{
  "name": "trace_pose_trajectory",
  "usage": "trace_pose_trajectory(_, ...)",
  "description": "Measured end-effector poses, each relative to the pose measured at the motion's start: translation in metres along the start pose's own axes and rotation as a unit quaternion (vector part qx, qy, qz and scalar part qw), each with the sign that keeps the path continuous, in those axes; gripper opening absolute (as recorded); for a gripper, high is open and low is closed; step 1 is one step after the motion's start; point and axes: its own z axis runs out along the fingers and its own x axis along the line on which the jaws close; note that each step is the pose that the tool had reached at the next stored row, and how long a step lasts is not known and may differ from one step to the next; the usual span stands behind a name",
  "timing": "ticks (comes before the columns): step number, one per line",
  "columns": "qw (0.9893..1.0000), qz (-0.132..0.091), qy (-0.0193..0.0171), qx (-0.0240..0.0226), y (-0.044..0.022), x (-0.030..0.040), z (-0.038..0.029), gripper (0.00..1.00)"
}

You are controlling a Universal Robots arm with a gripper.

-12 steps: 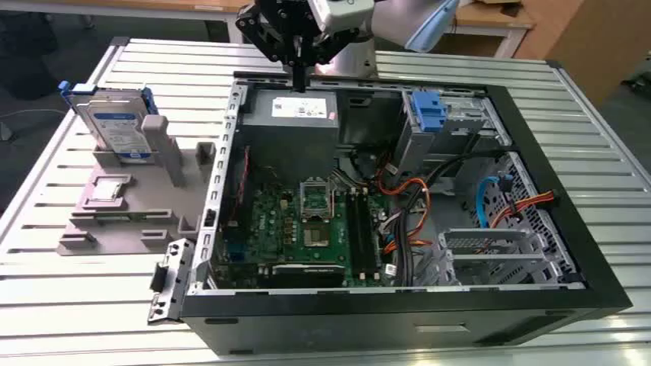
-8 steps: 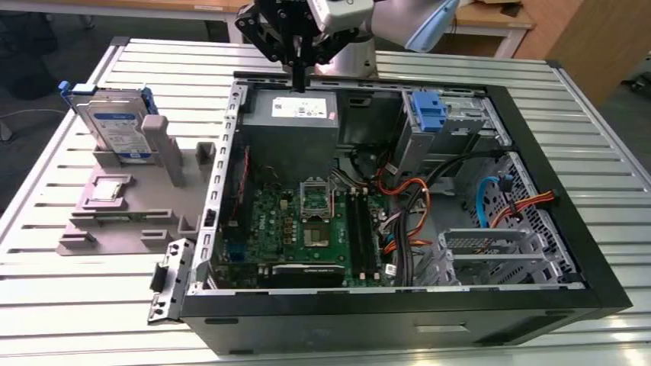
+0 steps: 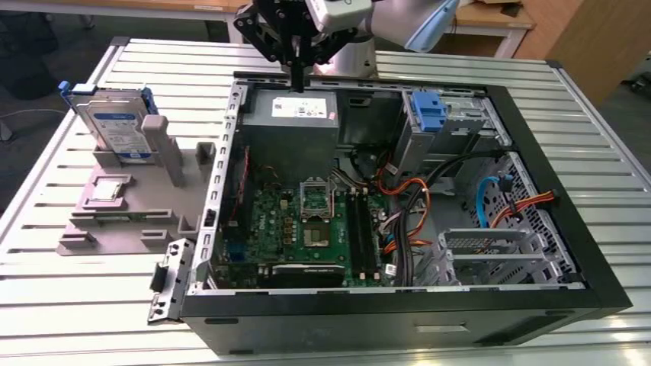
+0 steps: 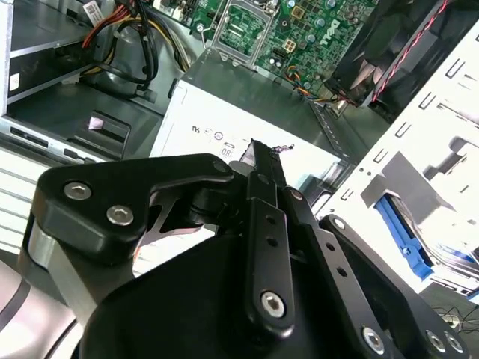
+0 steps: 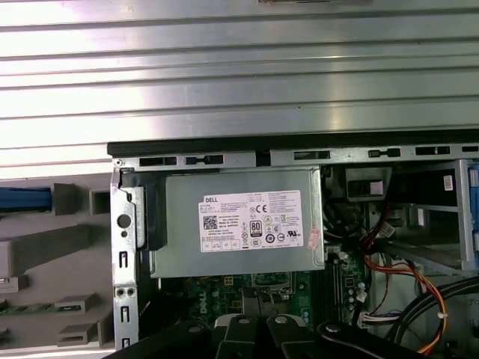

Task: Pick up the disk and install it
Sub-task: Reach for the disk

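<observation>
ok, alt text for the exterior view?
The gripper hangs with fingers shut and empty over the grey power supply box inside an open computer case. The disk stands upright in a grey holder at the exterior view's left.

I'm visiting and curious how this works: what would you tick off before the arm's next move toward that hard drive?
1. Is the end effector empty: ok.
2. Are its jaws open for a grasp: not ok, they are shut.
3. Is the hard drive upright in its grey holder: ok.
4. Is the end effector near the hard drive: not ok, it hangs above the power supply.
5. Is there a free bay in the computer case: cannot tell.
</observation>
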Motion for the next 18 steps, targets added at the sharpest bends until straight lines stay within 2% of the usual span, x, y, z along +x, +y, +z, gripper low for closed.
trace_pose_trajectory(9, 1.0000, 0.000, 0.0000, 0.0000, -0.0001, 0.0009, 0.0000, 0.10)
trace_pose_trajectory(18, 1.0000, 0.000, 0.0000, 0.0000, -0.0004, 0.0054, 0.0001, 0.10)
